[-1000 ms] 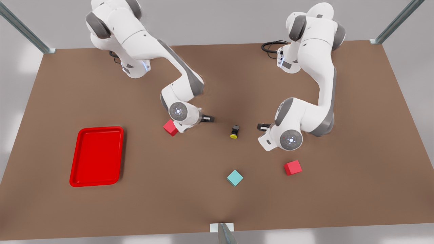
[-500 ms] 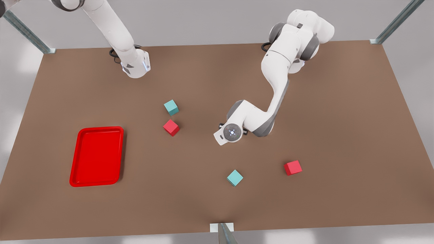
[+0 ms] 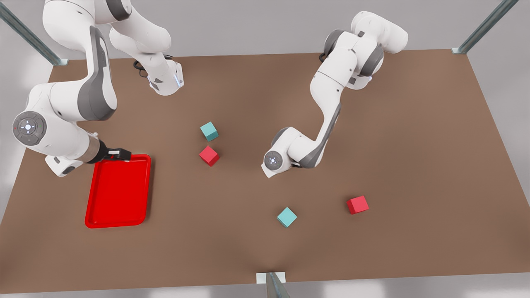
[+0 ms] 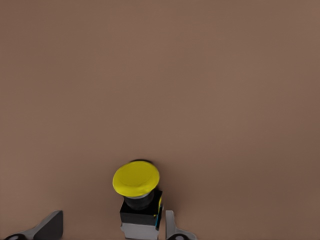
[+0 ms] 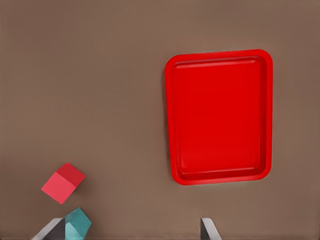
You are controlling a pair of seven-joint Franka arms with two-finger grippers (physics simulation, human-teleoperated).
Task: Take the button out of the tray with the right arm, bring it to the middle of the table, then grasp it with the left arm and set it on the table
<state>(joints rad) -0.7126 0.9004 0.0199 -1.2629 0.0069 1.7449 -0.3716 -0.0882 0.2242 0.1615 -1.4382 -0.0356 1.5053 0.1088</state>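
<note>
Jaws of the left arm (image 3: 327, 116) stand spread around the button (image 4: 136, 181) without clamping it; it seems to rest on the counter (image 3: 414, 145), well apart from the tray (image 3: 116, 225). Jaws of the right arm (image 3: 95, 82), spread and empty, wait at the tray's far rim. Setting-down looks nearly finished, so the left arm should next lift away without nudging the button. No writing is legible.

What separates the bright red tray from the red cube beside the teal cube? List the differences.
The bright red shallow tray is flat with a raised rim; the small red cube is a solid block. The tray is much larger than the cube. Both are red and rest on the brown table.
</note>
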